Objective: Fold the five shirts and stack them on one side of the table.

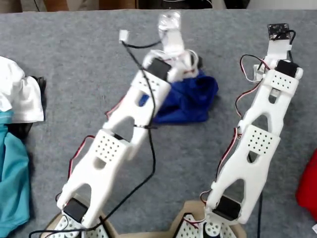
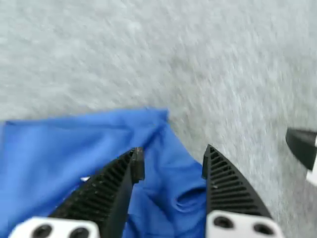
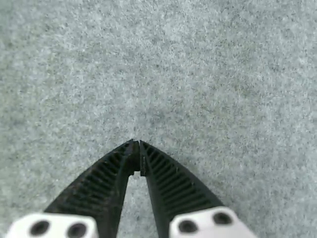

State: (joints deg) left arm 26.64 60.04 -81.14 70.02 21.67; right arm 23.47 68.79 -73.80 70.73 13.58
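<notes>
Two white arms sit closest to the lens along the bottom edge of the high view, the left arm (image 1: 124, 139) slanting up toward the middle and the right arm (image 1: 262, 129) standing right of centre. Beneath them the grey felt counter (image 1: 74, 59) spreads across the whole frame. At the left edge lie a teal shirt (image 1: 12, 168) and, above it, a white shirt (image 1: 20, 94); a red shirt (image 1: 309, 186) peeks in at the right edge. The blue shirt (image 1: 190, 101) lies bunched just above the middle, rumpled rather than flat, one straight hem and a corner showing in the left wrist view. It looks light, limp and thin, so it would likely sag and drag on the felt; a pinch at that corner or hem seems the best hold. The left gripper (image 2: 173, 158) hangs over the blue cloth with fingers spread and nothing between them. The right gripper (image 3: 136, 148) has its fingers pressed together over bare counter.
</notes>
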